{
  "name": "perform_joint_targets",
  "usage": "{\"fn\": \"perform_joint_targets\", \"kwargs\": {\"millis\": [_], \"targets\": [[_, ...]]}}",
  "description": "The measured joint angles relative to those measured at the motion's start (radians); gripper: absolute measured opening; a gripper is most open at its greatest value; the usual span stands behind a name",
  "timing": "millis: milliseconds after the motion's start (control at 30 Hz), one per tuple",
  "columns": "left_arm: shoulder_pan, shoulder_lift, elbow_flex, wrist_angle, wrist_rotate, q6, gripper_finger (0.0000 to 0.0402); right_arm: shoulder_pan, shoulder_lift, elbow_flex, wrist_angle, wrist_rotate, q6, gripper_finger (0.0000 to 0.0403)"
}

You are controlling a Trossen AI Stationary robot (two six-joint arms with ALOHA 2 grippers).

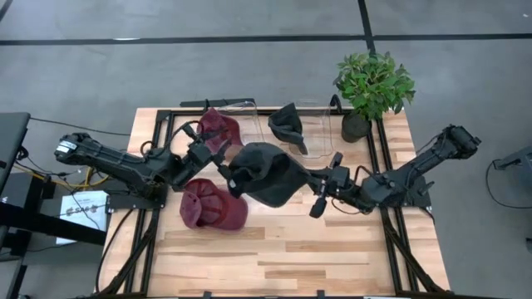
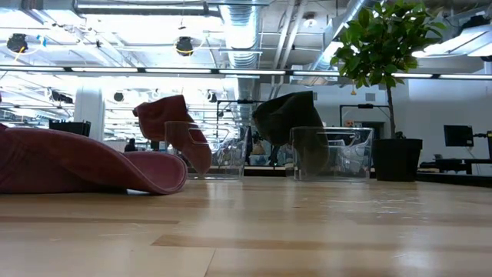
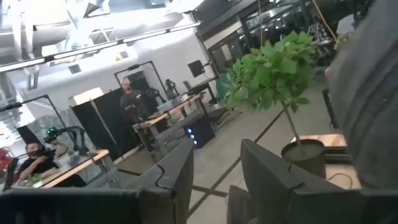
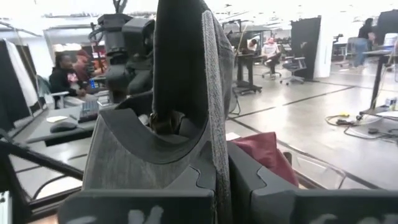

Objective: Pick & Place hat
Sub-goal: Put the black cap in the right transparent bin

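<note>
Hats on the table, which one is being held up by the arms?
The dark grey hat at mid-table; the right gripper is shut on it.

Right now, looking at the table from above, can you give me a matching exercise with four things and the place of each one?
Things:
1. potted plant
2. large dark hat
3. maroon hat outside the bins
4. small dark hat

Places:
A. held over the table's middle, in the jaws of the right gripper
B. lying on the wooden table
C. standing at a table corner
D. resting in the right clear bin

Pairs: 1-C, 2-A, 3-B, 4-D
</note>
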Motion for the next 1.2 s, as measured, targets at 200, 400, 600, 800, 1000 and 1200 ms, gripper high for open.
{"fn": "perform_joint_targets", "kwargs": {"millis": [200, 400, 600, 800, 1000, 1200], "targets": [[0.046, 0.043, 0.0, 0.012, 0.062, -0.047, 0.0131, -0.048, 0.005, 0.0, 0.002, -0.07, 0.026, 0.0001], [0.061, 0.067, 0.0, 0.068, 0.086, -0.049, 0.0131, -0.071, 0.034, 0.002, -0.009, -0.076, 0.055, 0.0001], [0.07, 0.06, 0.0, 0.118, 0.087, -0.036, 0.0131, -0.072, 0.07, 0.0, 0.001, -0.121, 0.055, 0.0001], [0.118, 0.059, 0.0, 0.14, 0.084, -0.044, 0.0131, -0.072, 0.082, 0.0, 0.022, -0.168, 0.055, 0.0001], [0.169, 0.059, 0.0, 0.151, 0.137, -0.15, 0.0131, -0.073, 0.082, 0.0, 0.037, -0.212, 0.058, 0.0001], [0.19, 0.059, 0.0, 0.159, 0.251, -0.283, 0.0131, -0.079, 0.082, 0.0, 0.038, -0.262, 0.062, 0.0001]]}}
